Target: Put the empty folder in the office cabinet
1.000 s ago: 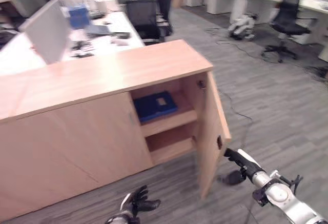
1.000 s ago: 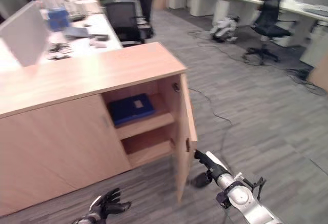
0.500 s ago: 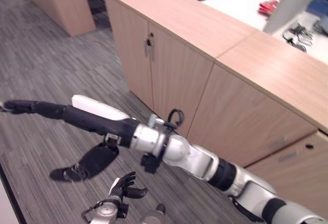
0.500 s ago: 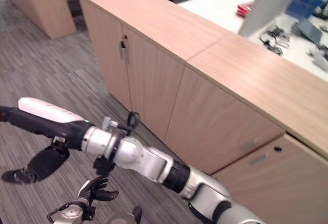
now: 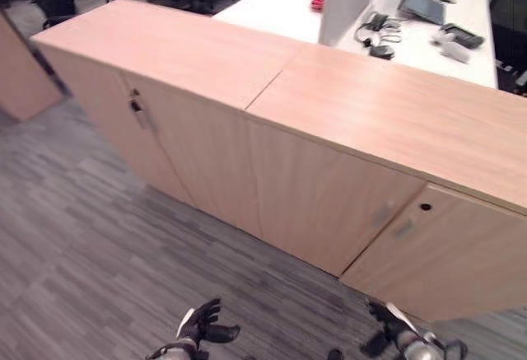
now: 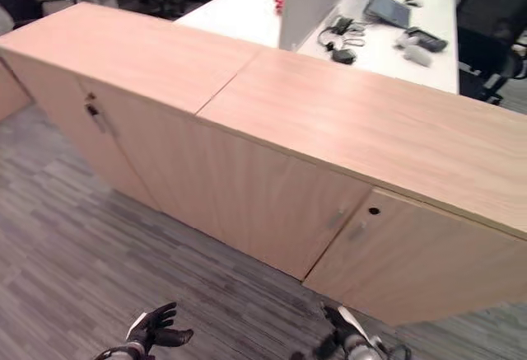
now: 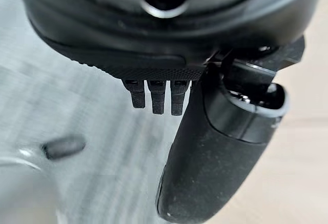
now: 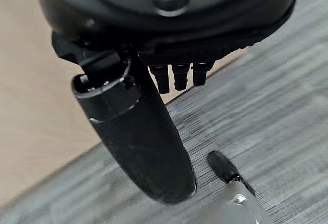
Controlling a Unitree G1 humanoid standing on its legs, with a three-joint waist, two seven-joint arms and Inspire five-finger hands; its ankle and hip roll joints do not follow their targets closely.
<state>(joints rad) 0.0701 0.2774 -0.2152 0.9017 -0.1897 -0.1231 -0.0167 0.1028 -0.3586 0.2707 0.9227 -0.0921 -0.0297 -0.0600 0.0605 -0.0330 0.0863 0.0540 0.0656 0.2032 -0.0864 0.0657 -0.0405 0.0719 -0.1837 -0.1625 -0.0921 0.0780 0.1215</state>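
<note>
Folder: neither hand has it, and I cannot tell from here where it lies, whether behind a door or elsewhere. The office cabinet [image 5: 329, 105] runs as a long low wooden unit from 10 o'clock to 3 o'clock in the head view. Its doors at 9 to 12 o'clock sit flush. The door [image 5: 445, 253] at 4 o'clock, with a small round lock hole, seems to stand at a slight angle to its neighbour. I judge it possibly ajar but am not certain. The left hand [image 5: 200, 328] hangs low at 7 o'clock over the grey carpet [image 5: 82, 236], fingers loosely spread and nothing in it. Its wrist view shows the thumb [image 7: 205, 167] straight and bare. The right hand [image 5: 383, 331] is at 5 o'clock, just in front of the angled door and apart from it. Its thumb [image 8: 138, 142] is also straight, fingers relaxed, and it holds nothing. A white desk [image 5: 272, 6] with small clutter lies behind the cabinet at 12 to 1 o'clock. Handling judgement from the task wording alone: an empty folder should be light, flat and fairly stiff, with smooth covers likely to slip in a light pinch. It may flop open if lifted by one cover. Best taken at the spine or closed edge, thumb on one face and fingers on the other, then slid in flat. It is not fragile, though the corners may bend.
</note>
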